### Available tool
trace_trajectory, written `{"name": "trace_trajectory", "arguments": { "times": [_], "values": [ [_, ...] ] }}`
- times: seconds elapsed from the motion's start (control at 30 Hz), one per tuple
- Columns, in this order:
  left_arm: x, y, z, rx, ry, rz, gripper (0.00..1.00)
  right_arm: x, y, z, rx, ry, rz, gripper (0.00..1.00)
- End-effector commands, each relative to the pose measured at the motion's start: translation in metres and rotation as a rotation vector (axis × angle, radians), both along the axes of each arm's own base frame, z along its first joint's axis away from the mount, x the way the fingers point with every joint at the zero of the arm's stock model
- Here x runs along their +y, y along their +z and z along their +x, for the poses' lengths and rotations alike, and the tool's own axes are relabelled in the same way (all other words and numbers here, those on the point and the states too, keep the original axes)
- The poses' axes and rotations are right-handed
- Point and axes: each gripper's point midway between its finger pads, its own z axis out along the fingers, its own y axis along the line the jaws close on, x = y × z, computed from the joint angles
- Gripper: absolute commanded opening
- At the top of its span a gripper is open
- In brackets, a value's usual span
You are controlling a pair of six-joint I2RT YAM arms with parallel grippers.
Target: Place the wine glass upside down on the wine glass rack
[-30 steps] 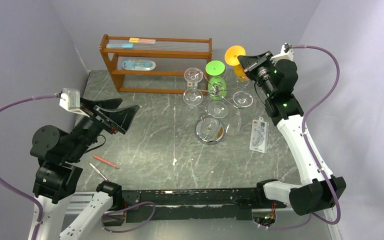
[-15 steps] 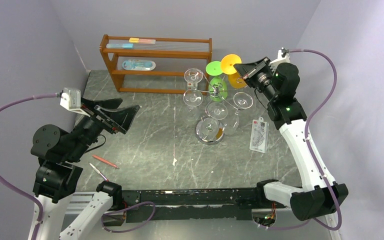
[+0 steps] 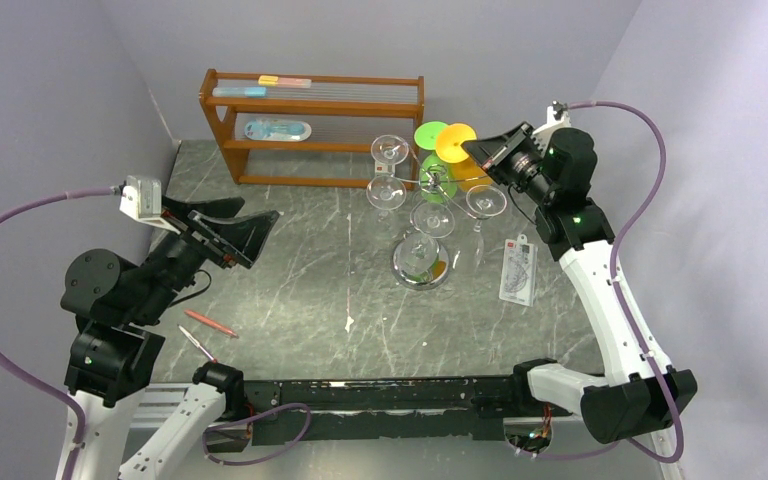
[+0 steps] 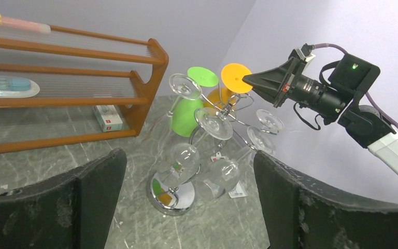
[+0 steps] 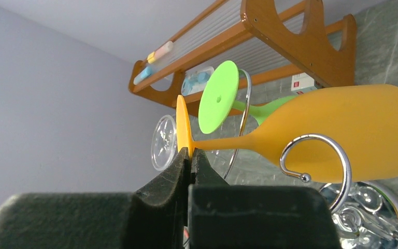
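Note:
The orange wine glass (image 3: 455, 141) hangs foot-up at the far right side of the wine glass rack (image 3: 420, 262). My right gripper (image 3: 470, 148) is shut on the rim of its foot. In the right wrist view the right gripper (image 5: 190, 153) pinches the foot's edge. There the orange bowl (image 5: 342, 129) lies just behind a curled chrome arm (image 5: 316, 150); I cannot tell if they touch. A green glass (image 3: 430, 135) and several clear glasses (image 3: 388, 150) hang on the rack. My left gripper (image 3: 245, 215) stands open and empty far to the left, facing the rack (image 4: 172, 194).
A brown wooden shelf (image 3: 310, 110) with small packets stands at the back left, close behind the rack. A flat packet (image 3: 518, 270) lies right of the rack's base. Two pens (image 3: 210, 322) lie near my left arm. Walls close in on both sides.
My right gripper has moved the orange glass a little toward the front and slightly lower at the rack; its foot now sits beside the green foot. The left arm has stayed put.

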Motion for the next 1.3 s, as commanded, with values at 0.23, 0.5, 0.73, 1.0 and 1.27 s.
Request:
{"name": "trace_trajectory", "arguments": {
  "times": [0.23,0.5,0.73,1.0,1.27],
  "values": [
    [0.011,0.002,-0.002,-0.005,0.057,0.019,0.96,-0.001,-0.013,-0.006,0.082,0.026,-0.026,0.0],
    [0.015,0.0,-0.001,0.004,0.08,0.024,0.96,-0.016,-0.01,-0.009,0.085,-0.055,-0.042,0.0],
    [0.011,0.003,0.0,0.011,0.061,0.011,0.96,-0.019,-0.004,-0.015,0.078,-0.076,-0.011,0.0],
    [0.008,0.01,-0.002,0.001,0.04,0.0,0.96,-0.027,-0.002,-0.022,0.07,-0.119,0.002,0.0],
    [0.008,0.01,-0.001,0.001,0.04,-0.004,0.96,-0.036,-0.008,-0.023,0.092,-0.177,0.008,0.0]
  ]
}}
